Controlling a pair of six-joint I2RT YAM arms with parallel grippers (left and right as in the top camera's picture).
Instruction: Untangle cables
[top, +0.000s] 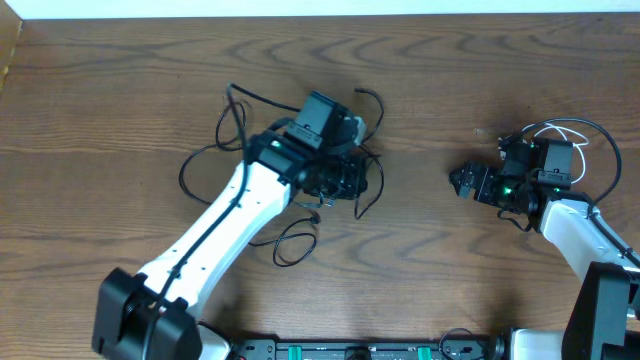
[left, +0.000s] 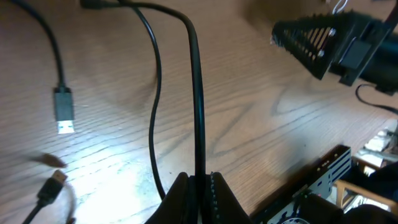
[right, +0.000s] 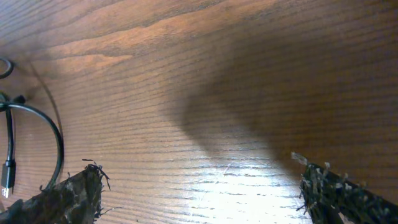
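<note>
A black cable (left: 198, 106) tight in left hand (left: 198, 182); right hand (top: 466, 182) wide open.

Robot arms: two, left arm (top: 215, 225) and right arm (top: 580, 225).
Grippers: two, left gripper (left: 199, 183) and right gripper (top: 465, 182).
Wooden table (top: 450, 80): one.
White cable (top: 560, 128): one, far right.
Black cables (top: 230, 130): one tangle, left of centre; number of separate cables cannot be told from overhead. Left wrist view shows several black strands.
USB plugs: two, both at left in left wrist view, far plug (left: 63, 112) and near plug (left: 53, 182), the latter blurred.
</note>
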